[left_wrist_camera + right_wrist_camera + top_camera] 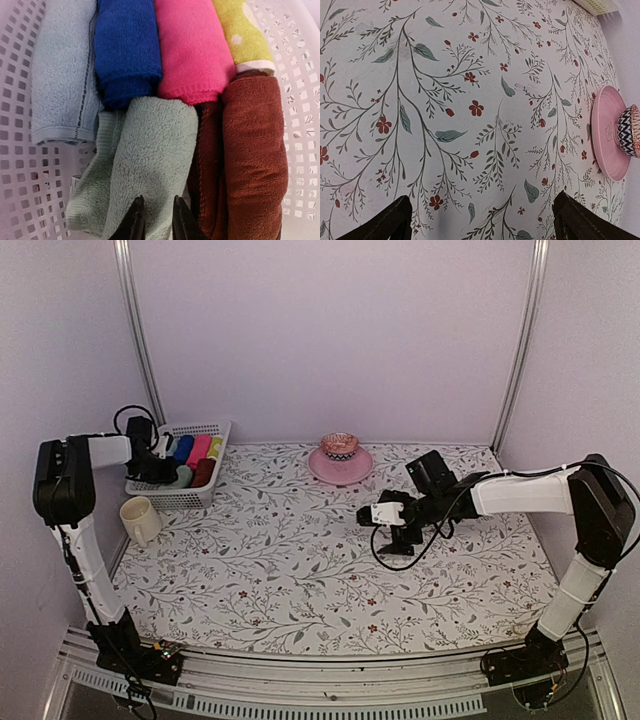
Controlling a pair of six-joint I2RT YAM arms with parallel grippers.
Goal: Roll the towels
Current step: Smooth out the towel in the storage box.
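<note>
Your left gripper [155,201], jaws slightly parted, tips just above the rolled sage green towel [150,150], dark red-brown towel [252,160] touching its right side, both in the white basket [20,200], your right gripper [482,196] spread wide over the floral cover [470,75].

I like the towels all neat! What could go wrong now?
The left gripper, its fingers almost together, sits right at the green towel in the basket. If a fold is caught between them, pulling away might tug the towel loose and unroll it. The red-brown towel presses against the green one, so it could get dragged along too.
</note>
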